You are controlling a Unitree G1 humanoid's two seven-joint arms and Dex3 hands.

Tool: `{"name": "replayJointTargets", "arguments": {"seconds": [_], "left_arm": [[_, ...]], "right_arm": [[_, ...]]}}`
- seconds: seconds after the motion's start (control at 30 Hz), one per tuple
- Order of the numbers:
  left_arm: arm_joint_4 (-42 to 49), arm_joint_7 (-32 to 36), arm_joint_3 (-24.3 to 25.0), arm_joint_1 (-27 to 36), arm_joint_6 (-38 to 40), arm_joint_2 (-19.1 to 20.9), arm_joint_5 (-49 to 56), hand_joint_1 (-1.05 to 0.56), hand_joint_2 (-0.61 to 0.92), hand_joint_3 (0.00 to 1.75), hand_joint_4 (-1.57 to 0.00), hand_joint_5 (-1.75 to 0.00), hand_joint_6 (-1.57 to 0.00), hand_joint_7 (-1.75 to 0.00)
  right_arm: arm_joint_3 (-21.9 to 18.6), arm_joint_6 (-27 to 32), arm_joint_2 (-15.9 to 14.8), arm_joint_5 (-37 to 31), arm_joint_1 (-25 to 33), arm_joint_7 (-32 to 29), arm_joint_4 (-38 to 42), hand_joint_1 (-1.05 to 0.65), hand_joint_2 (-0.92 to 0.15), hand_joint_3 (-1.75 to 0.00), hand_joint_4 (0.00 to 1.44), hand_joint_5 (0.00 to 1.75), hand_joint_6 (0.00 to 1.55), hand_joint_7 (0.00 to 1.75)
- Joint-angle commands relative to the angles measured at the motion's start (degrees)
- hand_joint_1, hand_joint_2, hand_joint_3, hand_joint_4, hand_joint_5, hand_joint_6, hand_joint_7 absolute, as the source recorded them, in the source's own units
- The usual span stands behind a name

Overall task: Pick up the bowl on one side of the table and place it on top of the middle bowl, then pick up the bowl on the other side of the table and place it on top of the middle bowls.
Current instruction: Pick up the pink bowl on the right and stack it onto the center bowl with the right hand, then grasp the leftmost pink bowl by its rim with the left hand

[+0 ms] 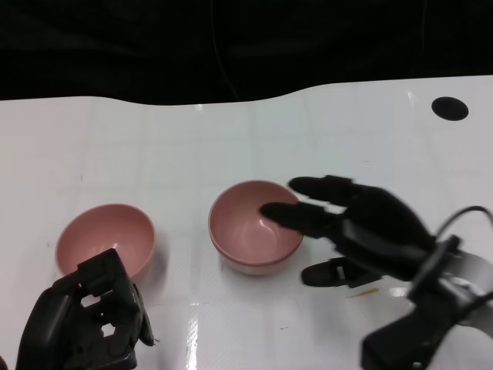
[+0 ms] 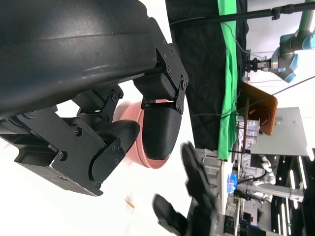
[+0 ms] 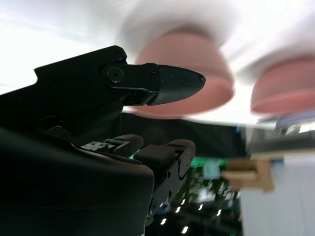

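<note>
- Head view, nearest edge: the left hand (image 1: 85, 324) sits at the lower left with its fingers curled in on themselves, and nothing shows inside them.
- Just beyond it stands the left pink bowl (image 1: 105, 240), upright and empty; the knuckles overlap its near rim in the picture, though whether they touch it cannot be told.
- At the lower right the right hand (image 1: 362, 227) reaches in from its silver forearm (image 1: 462, 281), fingers spread wide and holding nothing.
- One fingertip lies over the right rim of the middle bowl (image 1: 254, 225); another finger points past the rim on the far side, and the thumb is in the air beside the bowl, well above the white table (image 1: 231, 131).
- That middle bowl looks deeper, with a second rim line low on its wall, so it may be two bowls stacked; its inside is empty.
- Between the two bowls is a strip of bare white table, and a wide bare stretch runs behind them to the table's wavy far edge against black.
- A black round spot (image 1: 449, 108) marks the table's far right corner.
- Left wrist view shows a pink bowl (image 2: 129, 112) past the curled black fingers (image 2: 160, 130), with the other hand (image 2: 197, 189) beyond it.
- Right wrist view is blurred: two pink bowls beyond an outstretched finger (image 3: 162, 82).
</note>
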Motion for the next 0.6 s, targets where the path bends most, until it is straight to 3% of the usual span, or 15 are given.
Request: {"name": "replayJointTargets", "arguments": {"seconds": [0.03, 0.2, 0.33, 0.37, 0.47, 0.57, 0.6], "left_arm": [[0.11, 1.08, 0.52, -0.05, 0.08, 0.39, 0.15, -0.01, 0.46, 1.35, -0.89, -1.75, -0.76, -1.74], [0.37, 0.72, 0.98, -0.45, 0.24, 0.68, -0.67, -0.01, 0.46, 1.37, -0.89, -1.75, -0.77, -1.73], [1.35, -0.07, 1.62, -0.98, -0.17, 0.93, -1.43, -0.01, 0.47, 1.37, -0.89, -1.75, -0.77, -1.74], [1.45, 0.29, 1.85, -1.12, -0.04, 1.04, -1.22, -0.01, 0.47, 1.36, -0.89, -1.75, -0.77, -1.74], [1.67, 0.58, 2.29, -1.35, -0.17, 1.26, -1.02, -0.01, 0.44, 1.40, -0.90, -1.75, -0.77, -1.74], [1.80, 0.80, 2.78, -1.50, -0.58, 1.12, -1.04, -0.01, 0.44, 1.41, -0.90, -1.75, -0.77, -1.74], [1.82, 1.11, 3.05, -1.58, -0.77, 1.02, -1.02, -0.01, 0.42, 1.43, -0.89, -1.75, -0.77, -1.71]], "right_arm": [[-3.94, -2.54, -5.10, 0.90, 4.96, -4.98, -2.56, -0.71, -0.92, -0.44, 0.54, 0.10, 0.55, 0.07], [-8.09, -6.04, -8.46, 2.20, 11.21, -11.12, -2.40, -0.66, -0.92, -0.41, 0.67, 0.11, 0.64, 0.06], [-10.13, -8.56, -8.54, 3.53, 14.06, -13.36, -1.29, -0.61, -0.92, -0.38, 0.74, 0.12, 0.68, 0.06], [-11.07, -10.09, -7.84, 6.06, 15.46, -13.33, -0.54, -0.61, -0.92, -0.38, 0.75, 0.12, 0.68, 0.06], [-13.27, -13.53, -5.45, 12.13, 18.08, -12.67, 1.09, -0.36, -0.92, -0.21, 0.97, 0.25, 0.86, 0.11], [-14.57, -15.81, -3.41, 15.72, 18.47, -11.47, 3.38, -0.29, -0.92, -0.17, 1.03, 0.31, 0.91, 0.11], [-15.01, -16.91, -2.42, 17.51, 18.43, -10.96, 4.86, -0.16, -0.90, -0.24, 1.10, 0.59, 1.04, 0.18]]}}
